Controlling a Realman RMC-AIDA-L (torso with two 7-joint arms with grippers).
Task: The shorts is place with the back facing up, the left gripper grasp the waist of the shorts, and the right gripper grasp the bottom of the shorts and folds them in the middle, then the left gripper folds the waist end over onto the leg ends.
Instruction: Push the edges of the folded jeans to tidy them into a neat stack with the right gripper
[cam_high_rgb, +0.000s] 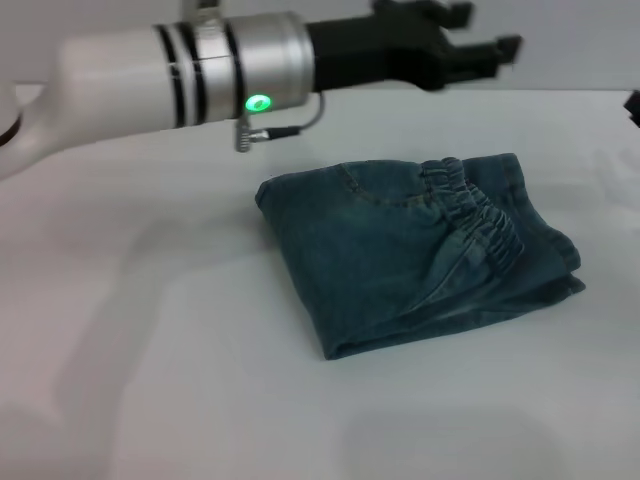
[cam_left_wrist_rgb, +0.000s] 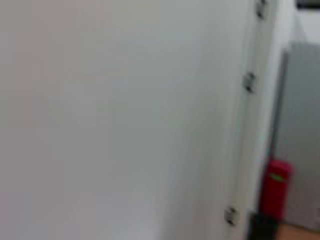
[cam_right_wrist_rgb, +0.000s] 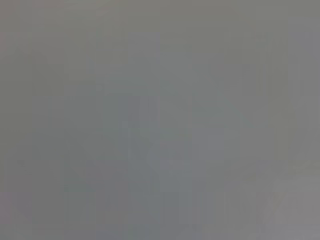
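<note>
The shorts (cam_high_rgb: 410, 250) lie folded mid-worktop (cam_high_rgb: 150, 400), waist (cam_high_rgb: 480, 215) on top; the left gripper (cam_high_rgb: 490, 35) hovers released above the far edge; right gripper's (cam_high_rgb: 633, 105) state unclear

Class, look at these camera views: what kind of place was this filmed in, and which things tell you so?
Probably a robot lab or test room: folded denim shorts alone on a plain white table, the left pincer open above it, and what looks like a red fire extinguisher by a wall.
</note>
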